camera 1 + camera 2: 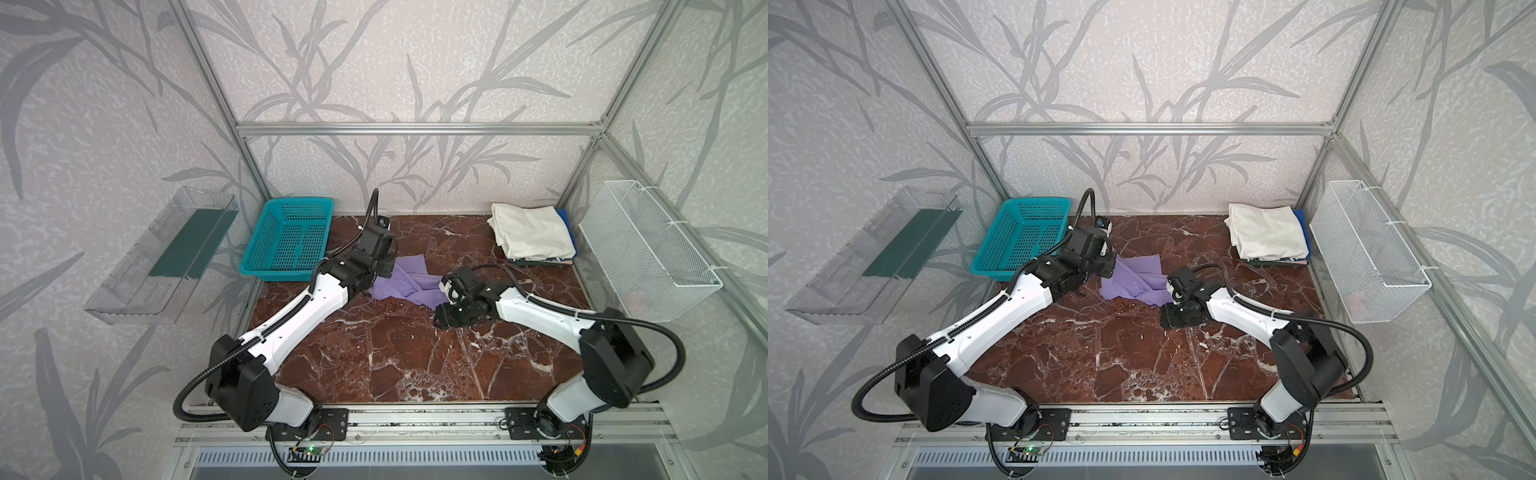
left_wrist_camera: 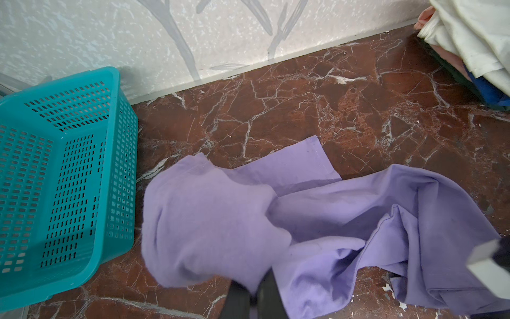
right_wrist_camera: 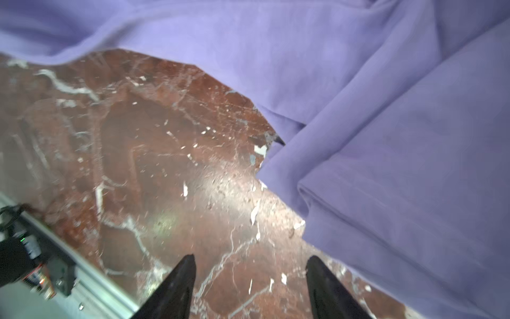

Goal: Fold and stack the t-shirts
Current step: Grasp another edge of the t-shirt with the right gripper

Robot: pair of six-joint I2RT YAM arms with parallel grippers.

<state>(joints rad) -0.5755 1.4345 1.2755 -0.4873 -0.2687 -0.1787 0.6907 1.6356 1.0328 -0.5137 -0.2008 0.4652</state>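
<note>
The lavender t-shirt [image 1: 405, 282] lies crumpled on the marble worktop [image 1: 395, 357], just beside the teal basket [image 1: 286, 237], on the basket's side toward the middle. The left arm [image 1: 299, 316] stretches long and low from its base. Its wrist bends down past the basket's near corner and over the shirt's edge closest to the basket. In the left wrist view, the left pincer [image 2: 252, 292] is pressed together on a fold of the lavender cloth, which bunches up and drapes over the dark fingers [image 2: 271, 298]. The right arm [image 1: 536, 311] reaches in from the opposite side, elbow raised and forearm sloping down to the shirt's edge farthest from the basket. The right pincer [image 3: 250, 262] stands spread with nothing between its fingertips [image 3: 185, 273]. It is poised over bare worktop, the shirt's hem just beside it but not touching. Well apart from the basket, along the same back wall, the cream t-shirt [image 1: 532, 237] tops a folded stack, with the edge of a blue shirt [image 1: 565, 218] showing beneath.
</note>
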